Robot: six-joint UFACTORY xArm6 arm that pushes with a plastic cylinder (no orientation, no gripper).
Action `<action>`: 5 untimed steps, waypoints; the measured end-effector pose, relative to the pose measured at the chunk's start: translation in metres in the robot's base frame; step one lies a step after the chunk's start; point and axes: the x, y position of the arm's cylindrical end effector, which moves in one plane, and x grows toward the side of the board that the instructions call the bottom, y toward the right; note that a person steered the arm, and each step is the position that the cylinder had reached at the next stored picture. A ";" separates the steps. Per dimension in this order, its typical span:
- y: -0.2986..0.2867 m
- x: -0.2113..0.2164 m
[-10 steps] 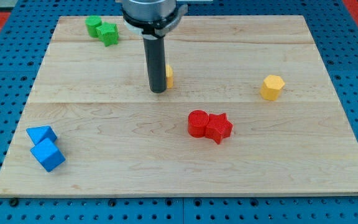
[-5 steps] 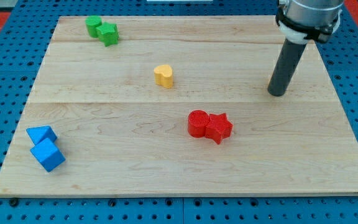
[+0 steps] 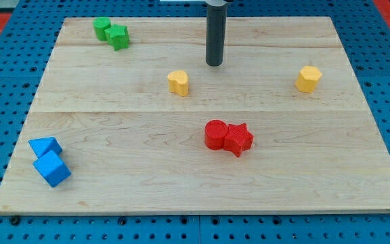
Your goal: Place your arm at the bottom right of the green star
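The green star lies near the board's top left, touching a green cylinder on its left. My tip stands on the board well to the right of the green star and a little lower, up and right of the yellow heart-shaped block. The rod rises straight out of the view's top.
A yellow hexagonal block lies at the right. A red cylinder and a red star touch near the middle bottom. Two blue blocks sit at the bottom left. The wooden board rests on a blue pegboard.
My tip swung from beside the yellow heart to the right side, then back to the top middle. The yellow hexagon shifted slightly up and right.
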 end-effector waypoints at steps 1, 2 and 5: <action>-0.002 0.000; -0.052 0.014; -0.244 -0.036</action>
